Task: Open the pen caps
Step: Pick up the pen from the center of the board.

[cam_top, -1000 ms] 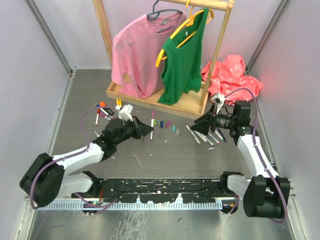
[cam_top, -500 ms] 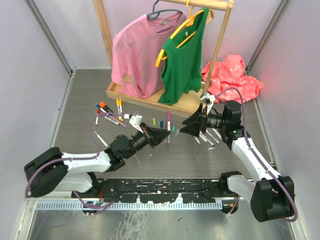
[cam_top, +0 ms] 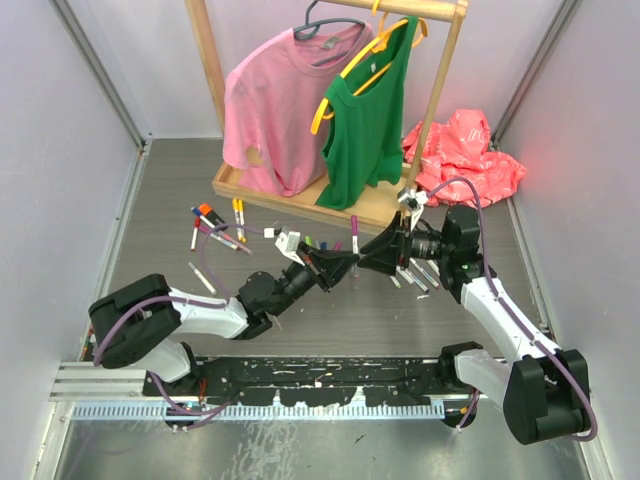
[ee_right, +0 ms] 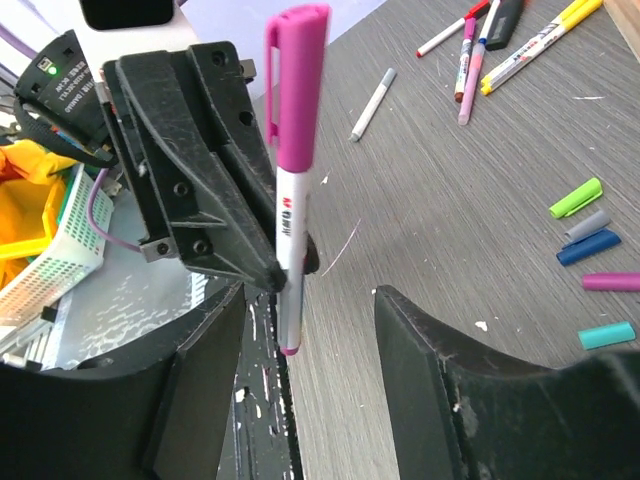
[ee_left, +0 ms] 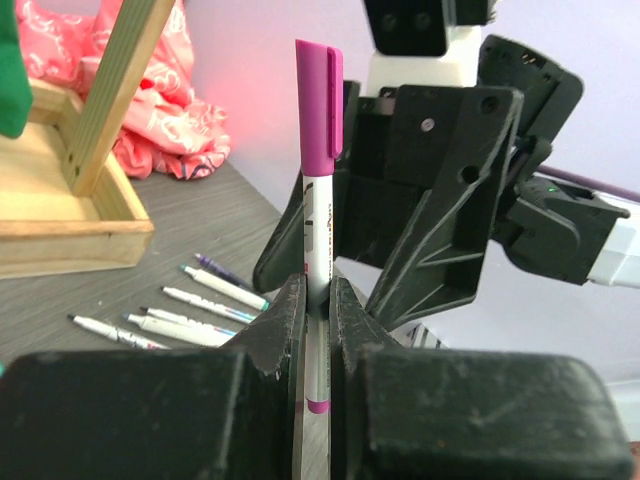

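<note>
Overhead, the left hand (cam_top: 347,263) is seen clenched on a white marker (cam_top: 353,241), which is held upright over the middle of the grey tabletop (cam_top: 400,320). The magenta cap (cam_top: 353,222) is seated on the marker's upper end. The right hand (cam_top: 372,256) is brought tip to tip with the left one, just beside the marker. Loose caps (cam_top: 320,243) are scattered on the tabletop just behind the left hand. Uncapped markers (cam_top: 418,275) are laid in a row under the right arm, and capped markers (cam_top: 215,225) are piled at far left. A wooden rack (cam_top: 300,190) with a pink shirt (cam_top: 270,110) and a green top (cam_top: 370,120) is stood at the back, with a pink bag (cam_top: 465,150) beside it.

In the left wrist view, the marker's barrel is pinched low down between both left fingers (ee_left: 280,330). The magenta cap is raised well above them. The right hand is seen directly behind the marker.

In the right wrist view, the right hand is shown released. Its fingers (ee_right: 420,370) are spread on either side of the marker's lower end, with gaps left on both sides and nothing touched. The magenta cap is held well above these fingers. The loose caps, green, grey, blue, magenta and teal, are laid flat on the tabletop at right.
</note>
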Motion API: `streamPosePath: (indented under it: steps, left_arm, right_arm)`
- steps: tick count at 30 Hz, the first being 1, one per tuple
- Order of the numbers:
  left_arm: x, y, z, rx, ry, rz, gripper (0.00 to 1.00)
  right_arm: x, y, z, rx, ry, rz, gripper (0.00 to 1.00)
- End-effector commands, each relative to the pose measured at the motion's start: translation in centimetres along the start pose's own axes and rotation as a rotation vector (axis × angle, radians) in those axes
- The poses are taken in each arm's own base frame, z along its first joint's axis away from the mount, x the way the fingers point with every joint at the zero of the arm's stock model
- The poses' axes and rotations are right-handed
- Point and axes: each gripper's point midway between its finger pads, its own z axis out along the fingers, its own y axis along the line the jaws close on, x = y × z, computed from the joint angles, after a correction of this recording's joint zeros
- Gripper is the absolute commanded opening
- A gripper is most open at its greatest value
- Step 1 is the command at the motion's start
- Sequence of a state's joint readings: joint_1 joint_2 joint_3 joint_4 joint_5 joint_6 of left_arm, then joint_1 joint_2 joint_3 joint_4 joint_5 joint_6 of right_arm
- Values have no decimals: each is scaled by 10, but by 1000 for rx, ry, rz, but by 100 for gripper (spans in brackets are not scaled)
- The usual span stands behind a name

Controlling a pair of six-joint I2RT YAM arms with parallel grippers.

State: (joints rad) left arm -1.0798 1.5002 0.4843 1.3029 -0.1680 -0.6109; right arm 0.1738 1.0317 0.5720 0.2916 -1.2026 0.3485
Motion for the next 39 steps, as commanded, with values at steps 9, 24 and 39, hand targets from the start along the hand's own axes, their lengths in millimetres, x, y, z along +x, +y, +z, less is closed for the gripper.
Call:
streamPosePath:
  steps: [9,24,39]
  left_arm:
    - [-38,-34,19,80,-161,21,0]
    - [-32,-31,22,59,-157,35,3]
    - [-36,-1,-6,-182,-8,58,71]
  right_arm:
    - [-1,7,7,-20,7,-52,58]
    - [-3,14,11,-60,23,-84,9]
    - [1,-6,6,43,106,-186,1]
